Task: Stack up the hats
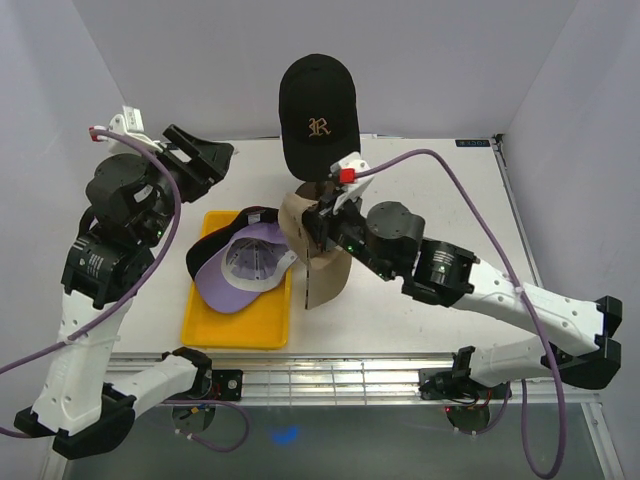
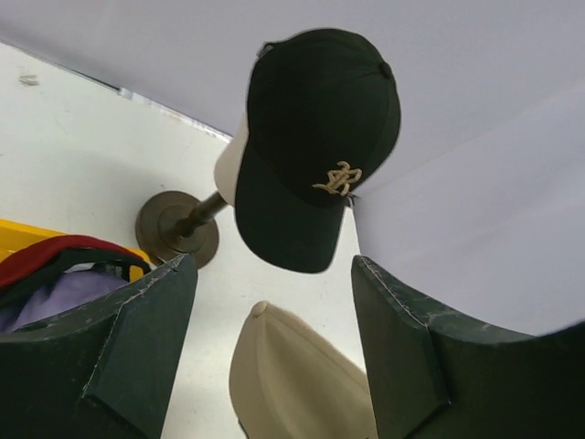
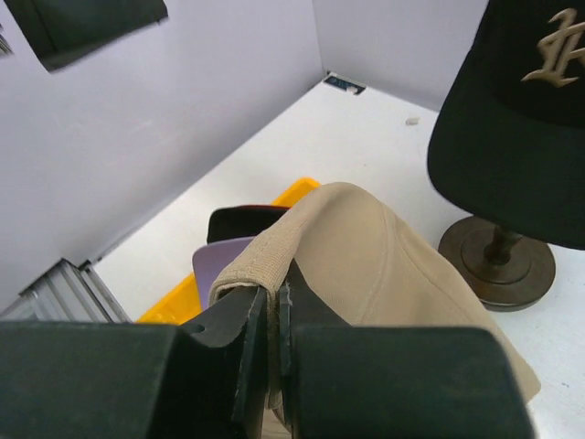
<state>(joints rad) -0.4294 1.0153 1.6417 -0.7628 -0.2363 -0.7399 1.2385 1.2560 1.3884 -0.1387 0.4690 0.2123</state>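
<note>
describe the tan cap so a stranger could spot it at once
Find the black cap with the gold R on its stand at the back of the table. Just in front of it, right of the yellow tray, the right gripper pinches the tan cap. It alone is plain beige, unlike the lavender cap in the tray.

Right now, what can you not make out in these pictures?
- Top view: the black cap hides the mannequin head.
- Top view: the lavender cap covers most of the caps beneath it.
- Right wrist view: the right gripper hides the tan cap at its near edge.
</note>
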